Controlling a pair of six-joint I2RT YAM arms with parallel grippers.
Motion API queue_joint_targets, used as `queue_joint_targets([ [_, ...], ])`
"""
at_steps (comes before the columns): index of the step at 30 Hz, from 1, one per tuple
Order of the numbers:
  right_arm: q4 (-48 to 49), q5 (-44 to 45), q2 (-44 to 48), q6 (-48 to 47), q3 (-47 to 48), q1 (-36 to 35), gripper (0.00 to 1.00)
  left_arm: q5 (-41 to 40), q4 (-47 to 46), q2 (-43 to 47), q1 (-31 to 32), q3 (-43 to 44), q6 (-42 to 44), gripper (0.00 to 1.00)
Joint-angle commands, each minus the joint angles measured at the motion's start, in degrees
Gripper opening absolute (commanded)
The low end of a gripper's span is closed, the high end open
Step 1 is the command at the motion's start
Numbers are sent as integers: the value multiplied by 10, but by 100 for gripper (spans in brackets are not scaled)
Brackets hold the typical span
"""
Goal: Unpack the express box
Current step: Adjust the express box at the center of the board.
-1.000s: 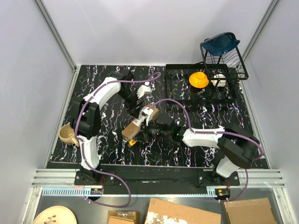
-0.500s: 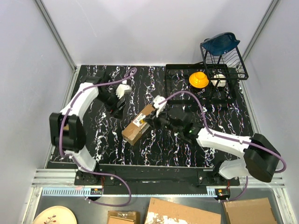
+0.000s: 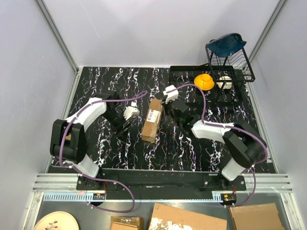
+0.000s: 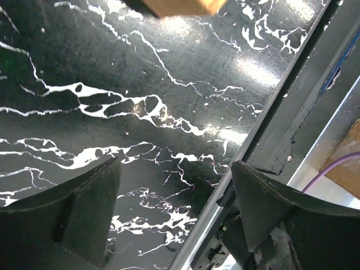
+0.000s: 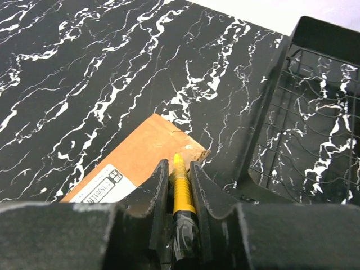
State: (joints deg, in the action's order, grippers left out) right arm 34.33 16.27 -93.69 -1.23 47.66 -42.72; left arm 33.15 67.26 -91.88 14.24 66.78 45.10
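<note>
Near the middle of the marbled table [image 3: 96,86] the express box [image 3: 152,120] lies flat, label up. At its far end the right gripper [image 5: 175,169] pinches a yellow utility knife [image 5: 181,194], its tip at the carton's ragged corner, perhaps touching. Slitting the tape seems the step in hand. Next, the knife must run along the seam while the left gripper [image 4: 175,180], spread and empty beside the box, steadies it. A black rack tray [image 5: 267,107] crowds the right; open table lies left.

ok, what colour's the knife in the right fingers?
Yellow knife, black at the rear; clearest in the right wrist view.
</note>
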Motion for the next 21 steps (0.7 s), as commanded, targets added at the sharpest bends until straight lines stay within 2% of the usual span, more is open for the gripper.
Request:
queue_joint_targets([
  [1,49,41,20,-32,-5,6,0,-5,-25,4,-18,-12,-15,81],
  [4,4,23,43,-22,9,6,0,15,-29,1,-16,4,-30,81],
  [8,-50,-24,75,45,-5,-1,0,15,-67,-14,3,43,-60,82],
  [14,-162,17,112,64,-26,-60,0,13,-98,-36,47,51,-83,82],
  [18,-169,20,120,79,-49,-69,0,18,-120,-45,69,62,-105,82],
  [21,-164,17,116,77,-40,-69,0,-5,-176,-48,76,71,-163,82],
])
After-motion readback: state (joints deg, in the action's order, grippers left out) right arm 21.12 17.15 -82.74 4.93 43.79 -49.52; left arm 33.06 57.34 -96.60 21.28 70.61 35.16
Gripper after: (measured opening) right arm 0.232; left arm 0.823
